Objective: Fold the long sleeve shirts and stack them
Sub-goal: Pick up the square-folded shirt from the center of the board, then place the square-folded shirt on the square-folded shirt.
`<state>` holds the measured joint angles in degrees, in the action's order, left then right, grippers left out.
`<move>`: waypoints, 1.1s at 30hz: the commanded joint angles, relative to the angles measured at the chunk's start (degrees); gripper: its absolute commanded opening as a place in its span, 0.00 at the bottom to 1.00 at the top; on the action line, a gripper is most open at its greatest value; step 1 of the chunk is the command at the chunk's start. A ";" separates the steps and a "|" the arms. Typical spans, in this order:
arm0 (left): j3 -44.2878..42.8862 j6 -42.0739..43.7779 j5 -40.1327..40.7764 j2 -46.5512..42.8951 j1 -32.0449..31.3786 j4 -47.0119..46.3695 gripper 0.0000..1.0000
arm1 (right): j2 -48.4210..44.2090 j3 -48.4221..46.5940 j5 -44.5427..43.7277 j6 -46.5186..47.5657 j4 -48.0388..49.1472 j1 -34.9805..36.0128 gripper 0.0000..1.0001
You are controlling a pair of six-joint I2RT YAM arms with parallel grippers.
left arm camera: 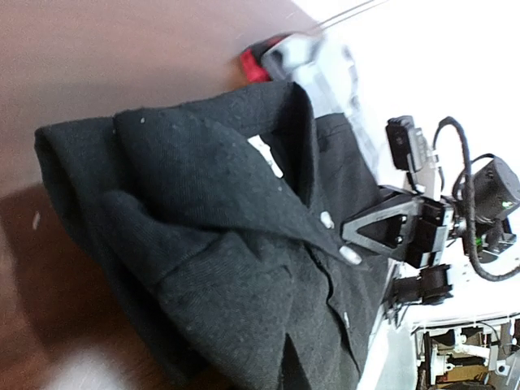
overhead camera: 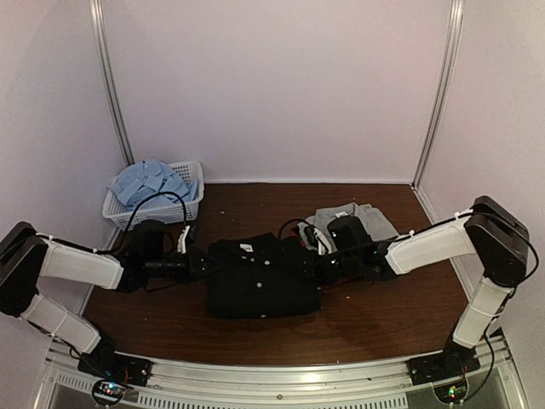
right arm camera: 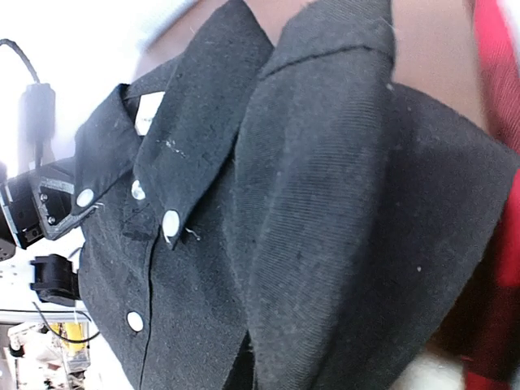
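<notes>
Four shirts are here: one black shirt (overhead camera: 260, 285) in the bench (overhead camera: 383, 311) middle, one grey shirt (overhead camera: 375, 220) at its 2 o'clock, one plaid shirt (right arm camera: 497, 89) just beside, one light blue shirt (overhead camera: 149, 181) in one basket (overhead camera: 157, 215) at 10 o'clock. Two tools, left tool (overhead camera: 203, 262) and right tool (overhead camera: 322, 266), are clenched at its 9 and 3 o'clock edges.

Black shirt (overhead camera: 260, 285) matt woven cloth, glossy white buttons (right arm camera: 171, 223); table (overhead camera: 383, 311) smooth dark wood

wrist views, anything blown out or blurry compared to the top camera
Left wrist: the background at upper right is blown out white, while the black shirt is sharp at its collar. Right wrist: upper left overexposed, the red-and-black plaid shirt at the right edge blurred. Top external: dim and even, with the black shirt nearly featureless.
</notes>
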<state>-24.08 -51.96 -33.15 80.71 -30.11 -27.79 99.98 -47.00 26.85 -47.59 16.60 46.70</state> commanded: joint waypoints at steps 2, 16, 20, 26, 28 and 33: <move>-11.58 2.94 1.68 -1.92 -1.13 5.01 0.00 | -8.78 -6.41 0.27 8.88 -14.25 -5.60 0.00; -51.65 6.86 0.45 27.72 -8.29 16.10 0.00 | -9.47 -23.02 5.66 30.84 -46.78 -32.14 0.00; -60.56 7.17 0.12 35.93 -10.42 17.88 0.00 | -5.72 -25.84 7.54 35.56 -50.28 -39.08 0.00; -70.65 7.61 -0.71 45.51 -11.76 21.32 0.00 | -0.85 -29.74 6.74 38.95 -54.05 -43.51 0.00; -72.81 7.85 -0.72 47.40 -12.01 22.39 0.00 | -0.53 -29.39 6.64 39.31 -54.02 -44.92 0.00; -74.77 7.46 -1.33 51.07 -12.62 22.19 0.00 | -0.30 -28.82 5.80 40.57 -54.33 -47.63 0.00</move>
<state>-96.66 -45.67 -32.80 129.95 -43.62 -8.03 99.96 -74.65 39.22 -9.43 -37.15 3.81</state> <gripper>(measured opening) 0.030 0.047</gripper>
